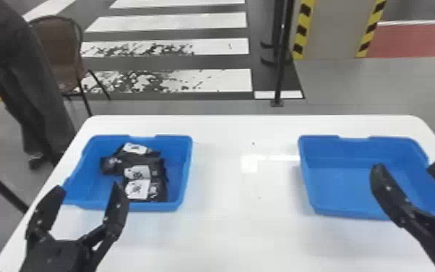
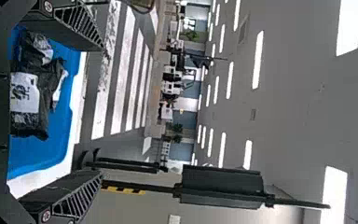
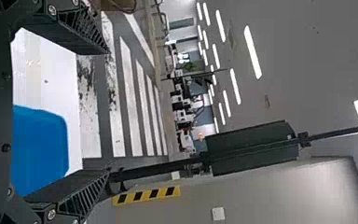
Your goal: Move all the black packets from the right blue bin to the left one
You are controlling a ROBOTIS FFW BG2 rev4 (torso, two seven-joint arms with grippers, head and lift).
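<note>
Several black packets [image 1: 142, 170] with white labels lie heaped in the left blue bin [image 1: 182, 181]. The right blue bin [image 1: 307, 181] holds no packets on the part of its floor that shows. My left gripper [image 1: 88, 190] stands open over the near left part of the left bin, nothing between its fingers. In the left wrist view, packets [image 2: 37, 93] lie in the bin beyond the open left gripper [image 2: 101, 111]. My right gripper [image 1: 408, 168] is open above the right bin; in the right wrist view, the open right gripper [image 3: 108, 111] has the blue bin wall beyond it.
Both bins stand on a white table [image 1: 242, 231], with a wide stretch of tabletop between them. Behind the table are a chair [image 1: 57, 54], a black post [image 1: 281, 65] and a pillar with yellow-black stripes [image 1: 336, 29].
</note>
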